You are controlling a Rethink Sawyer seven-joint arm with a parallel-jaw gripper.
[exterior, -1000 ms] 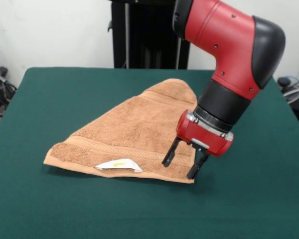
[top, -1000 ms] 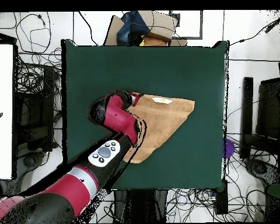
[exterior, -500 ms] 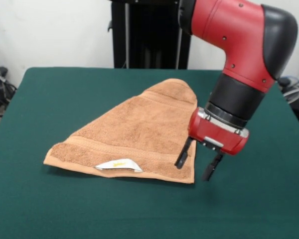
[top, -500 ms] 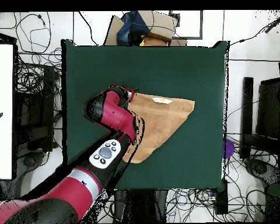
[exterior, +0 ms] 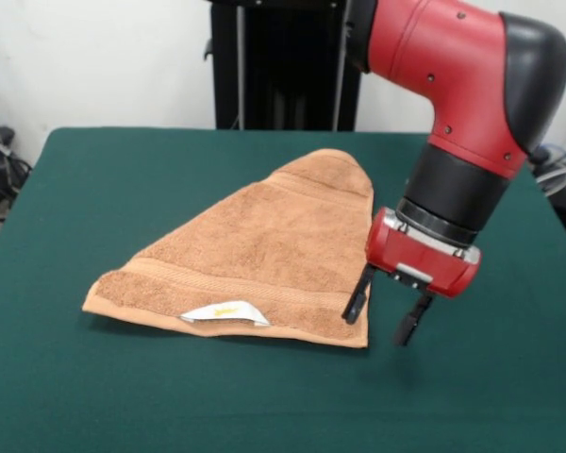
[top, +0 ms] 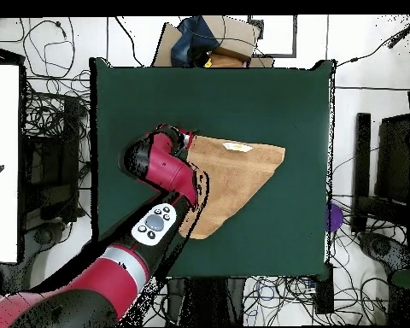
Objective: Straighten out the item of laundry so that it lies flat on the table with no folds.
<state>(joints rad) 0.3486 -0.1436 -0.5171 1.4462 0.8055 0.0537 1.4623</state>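
The item of laundry is a tan terry towel folded over into a rough triangle on the green table. Its white label with a yellow mark lies at the near edge. In the overhead view the towel sits near the table's middle. My gripper hangs open at the towel's near right corner, one finger over the towel's edge and the other over bare table. Nothing is held between the fingers. From above, the gripper sits at the towel's left corner, largely covered by the red arm.
The red and black arm comes down over the table's right side. A black stand rises behind the table. Cables and boxes lie on the floor around the table.
The gripper has shifted rightward from over the towel to its right corner, staying open. The towel has not moved.
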